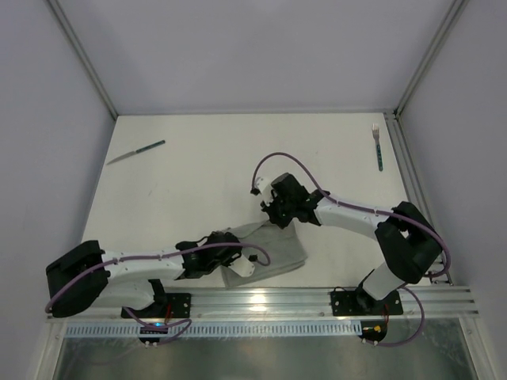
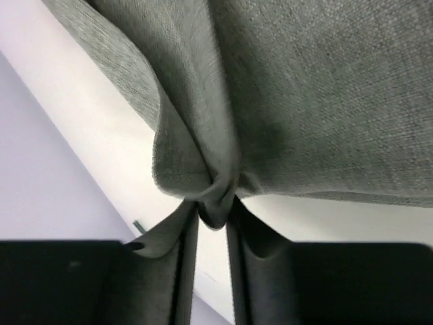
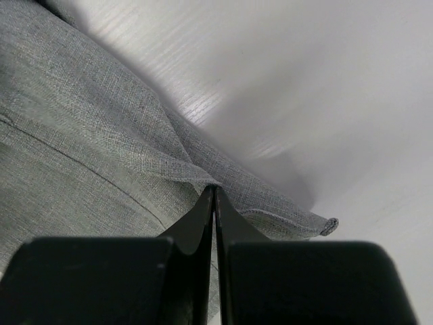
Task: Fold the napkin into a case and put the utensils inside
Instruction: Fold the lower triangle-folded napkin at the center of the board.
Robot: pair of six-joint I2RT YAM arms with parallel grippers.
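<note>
Grey napkin [image 1: 273, 249] lies near the front edge of the table [image 1: 198, 182], its long axis running left to right, the left gripper [image 2: 215, 206] clamped on its bunched left end and the right gripper [image 3: 214, 196] pinched shut on its far right hem.

Napkin [image 1: 277, 252] — left part hidden beneath left arm [image 1: 142, 261].

The top view looks steeply down from high above the near edge, far enough off to take in the whole surface [image 1: 222, 166]. Each wrist view looks out along its own claw, left claw [image 2: 215, 210] and right claw [image 3: 214, 193], from very close to the napkin [image 1: 277, 252], which all three views share.
</note>
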